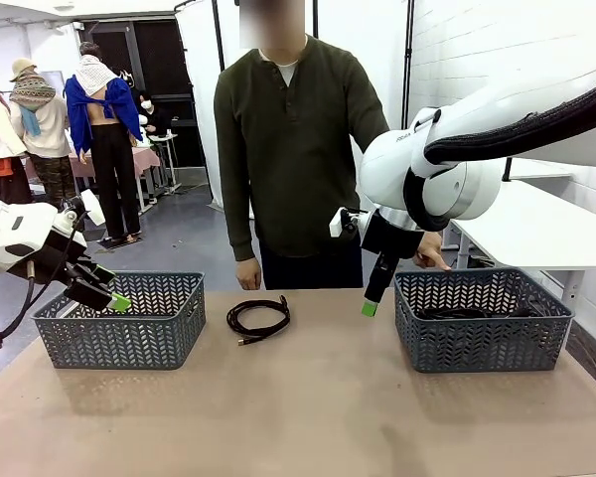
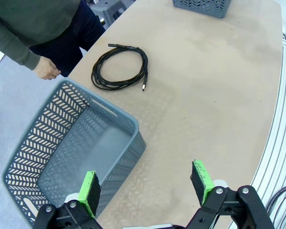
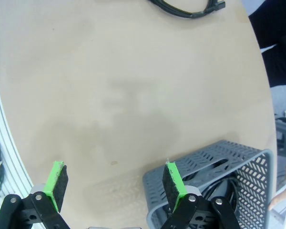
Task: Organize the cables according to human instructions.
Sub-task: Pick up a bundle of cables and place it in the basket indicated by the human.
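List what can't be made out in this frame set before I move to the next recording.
- Front view: contents of the right basket; dark cable barely shows through its lattice wall, count unclear.
- Right wrist view: coiled cable cut off by the top edge.
- Front view: connector types on the coil too small.
- Front view: right pincer seen edge-on, opening unclear there.
- Front view: person's hand partly behind the right arm.

You see one thin black coiled power cord [image 1: 258,320] lying flat on the tan tabletop, well ahead of the open left gripper [image 2: 145,183]. More black cable [image 1: 455,313] lies in the grey basket [image 1: 484,343] just beside the open right gripper [image 3: 115,185].
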Controlling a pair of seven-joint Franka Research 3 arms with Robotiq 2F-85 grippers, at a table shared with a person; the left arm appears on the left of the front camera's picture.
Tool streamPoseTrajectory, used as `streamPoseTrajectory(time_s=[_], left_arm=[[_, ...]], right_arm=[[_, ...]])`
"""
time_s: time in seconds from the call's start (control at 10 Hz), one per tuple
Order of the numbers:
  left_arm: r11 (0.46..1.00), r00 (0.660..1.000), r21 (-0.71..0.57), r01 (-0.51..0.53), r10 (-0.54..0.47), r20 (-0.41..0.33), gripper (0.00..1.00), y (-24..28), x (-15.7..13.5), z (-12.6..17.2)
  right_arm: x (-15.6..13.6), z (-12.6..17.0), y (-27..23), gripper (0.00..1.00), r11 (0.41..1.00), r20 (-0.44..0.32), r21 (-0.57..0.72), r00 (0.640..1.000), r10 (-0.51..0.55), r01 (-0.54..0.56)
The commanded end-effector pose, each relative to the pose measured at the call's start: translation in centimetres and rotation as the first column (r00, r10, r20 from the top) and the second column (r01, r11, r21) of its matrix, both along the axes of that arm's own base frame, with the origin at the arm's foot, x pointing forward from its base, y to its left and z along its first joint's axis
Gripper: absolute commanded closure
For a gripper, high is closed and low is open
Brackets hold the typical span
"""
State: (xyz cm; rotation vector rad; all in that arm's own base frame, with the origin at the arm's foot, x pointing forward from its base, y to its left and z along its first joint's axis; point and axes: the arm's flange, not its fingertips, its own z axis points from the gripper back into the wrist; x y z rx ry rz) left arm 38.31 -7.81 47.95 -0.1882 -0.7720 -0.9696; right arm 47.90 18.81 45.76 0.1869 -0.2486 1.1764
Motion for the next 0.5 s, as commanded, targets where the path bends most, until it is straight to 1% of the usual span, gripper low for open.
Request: streamPoseTrajectory(time_s=[0.0, 0.1, 0.4], left_arm=[[1.0, 1.0, -0.007, 0.01, -0.01, 0.0, 0.0, 0.2, 0.2, -0.2], [1.0, 1.0, -0.007, 0.01, -0.01, 0.0, 0.0, 0.2, 0.2, -0.2], [1.0, 1.0, -0.007, 0.01, -0.01, 0.0, 0.0, 0.2, 0.2, -0.2]], right_arm=[[0.0, 0.0, 0.0, 0.0, 1.0, 0.002, -0.001, 1.0, -0.003, 0.003], [0.0, 0.0, 0.0, 0.0, 1.0, 0.0, 0.0, 1.0, 0.0, 0.0], [1.0, 0.7, 3.0, 0.0, 0.985, -0.038, -0.002, 0.985, -0.171, 0.171]])
